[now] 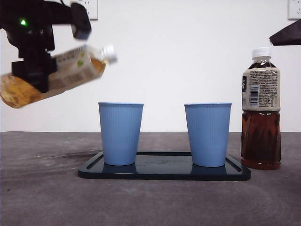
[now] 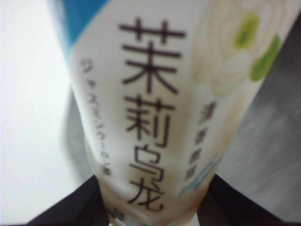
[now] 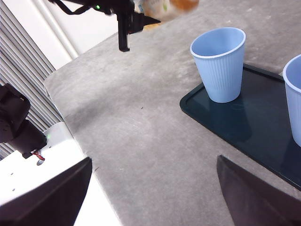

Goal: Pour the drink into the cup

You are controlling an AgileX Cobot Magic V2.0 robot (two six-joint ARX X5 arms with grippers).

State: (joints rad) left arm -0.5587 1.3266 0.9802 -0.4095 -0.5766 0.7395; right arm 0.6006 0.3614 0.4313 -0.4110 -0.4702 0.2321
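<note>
- Left gripper (image 1: 33, 70): clenched on tea bottle (image 1: 61, 75), tilted in air, capped, up-left of near cup (image 1: 121, 133).
- Second cup (image 1: 208, 134): same tray (image 1: 164, 173).
- Right gripper (image 3: 150, 197): jaws apart, empty.

Lab: bare wall (image 1: 188, 61), grey table (image 1: 47, 188)

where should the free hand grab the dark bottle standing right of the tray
Best guess: the dark bottle stands upright beside the tray, so come in level from its open outer side and close on the straight labelled body, not the narrow capped neck. The right cup stands near its inner side.
</note>
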